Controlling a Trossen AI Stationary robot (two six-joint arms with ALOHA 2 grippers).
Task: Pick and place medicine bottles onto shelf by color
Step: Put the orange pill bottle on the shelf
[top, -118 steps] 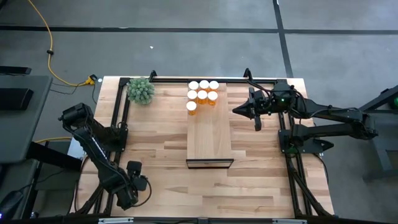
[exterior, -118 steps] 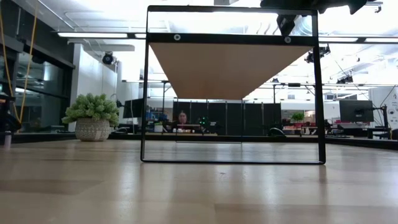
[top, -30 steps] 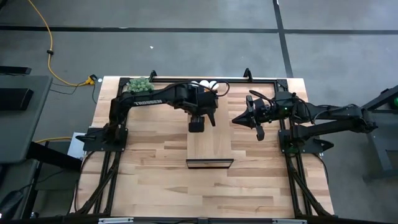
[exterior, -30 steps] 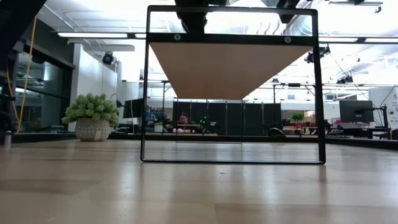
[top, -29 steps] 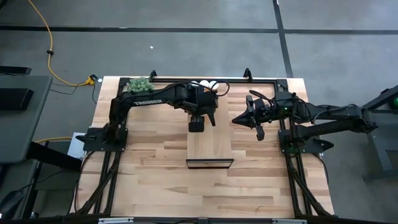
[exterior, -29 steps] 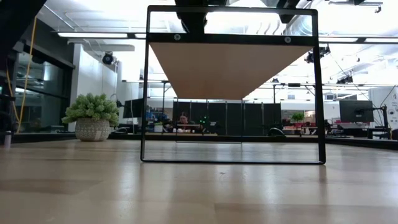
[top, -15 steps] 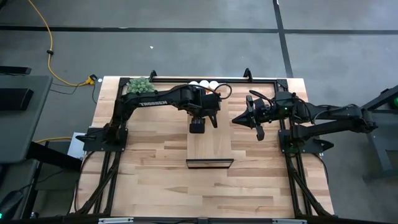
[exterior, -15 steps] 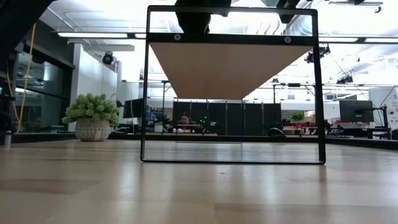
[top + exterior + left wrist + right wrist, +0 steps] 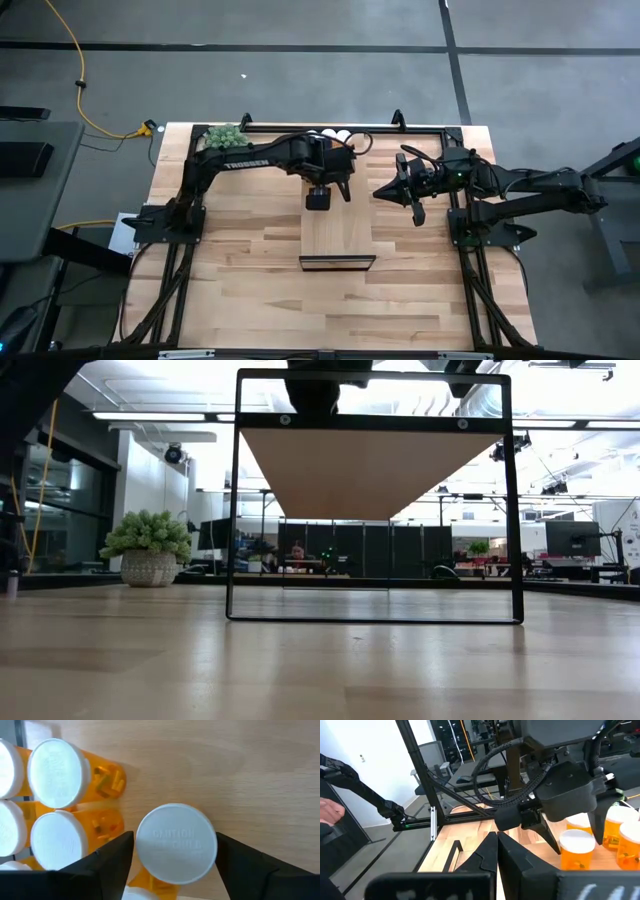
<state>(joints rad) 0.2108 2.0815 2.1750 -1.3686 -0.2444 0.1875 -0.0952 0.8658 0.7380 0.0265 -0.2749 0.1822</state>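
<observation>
We see the left tool [image 9: 172,852] over the far half of the shelf [image 9: 338,235], reaching in from the desk's [image 9: 250,270] left side. Its fingers [image 9: 107,865] stand spread on either side of one pill bottle [image 9: 176,850], with a sliver of gap between each finger and the white cap; we cannot tell whether they touch the body lower down. That bottle stands upright on the shelf board.

Just beside it, toward the shelf's far end, we see the other bottles [image 9: 57,775] clustered together, orange with white caps. From above only a few caps [image 9: 335,133] show past the arm, at the shelf's far edge.

The right tool [image 9: 382,190] hangs off the shelf's right side, near the desk's far right, fingers pressed together and holding nothing.

A green plant [image 9: 224,134] sits at the desk's far left corner. In the low view the shelf shows as a dark frame [image 9: 511,500] with the board's underside across it.
</observation>
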